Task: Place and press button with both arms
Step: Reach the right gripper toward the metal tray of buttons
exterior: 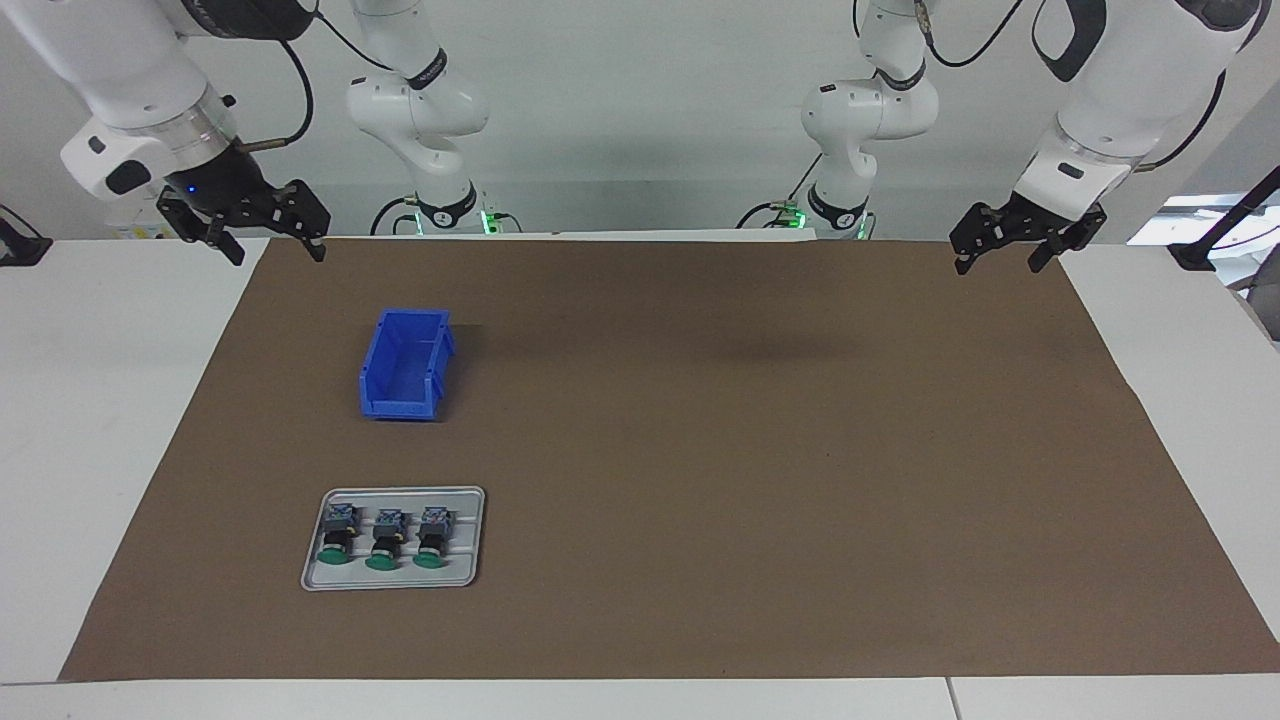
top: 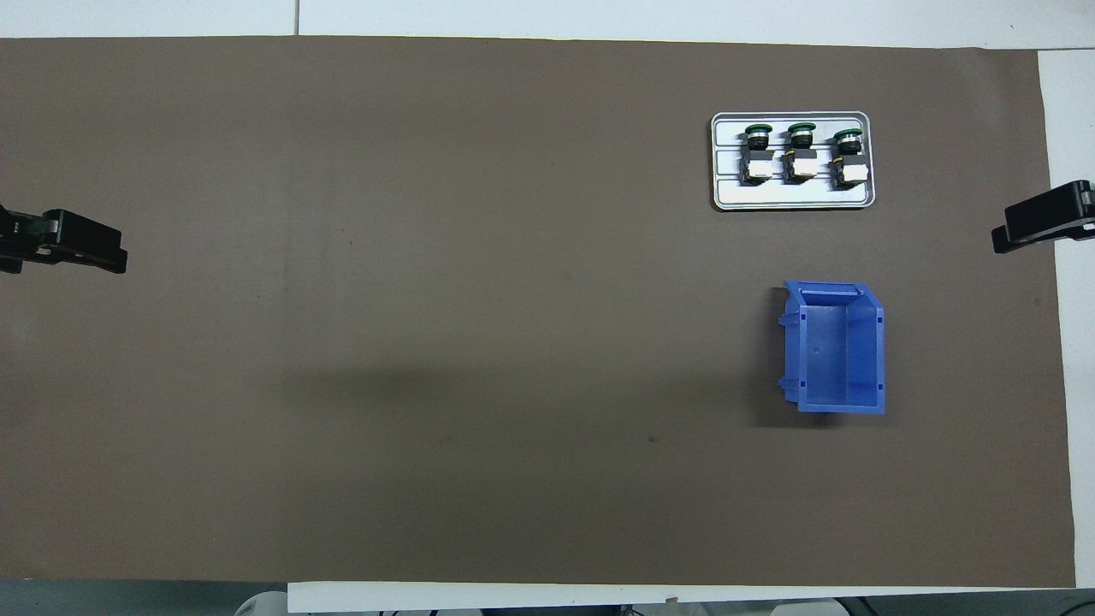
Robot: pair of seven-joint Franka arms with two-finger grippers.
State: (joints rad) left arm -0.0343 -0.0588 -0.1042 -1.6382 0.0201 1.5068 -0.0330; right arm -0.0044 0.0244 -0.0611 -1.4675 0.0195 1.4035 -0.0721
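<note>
Now, your left gripper (exterior: 1003, 256): hanging wide open, holding nothing.
Your right gripper (exterior: 268, 244): hanging wide open, holding nothing.
Buttons (exterior: 385, 537): three lying on a tray (exterior: 315, 568).

A matt brown paper sheet (exterior: 700, 450) is covering the table; glossy blue plastic bin (exterior: 405, 365) and smooth grey metal-looking tray (exterior: 400, 582) are lying on it.

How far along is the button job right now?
Nothing looks done: all three buttons lie in the grey tray, and the blue bin is empty. Nothing is in hand; the left gripper and right gripper hang open at the table's ends. Picking, placing and pressing remain.
</note>
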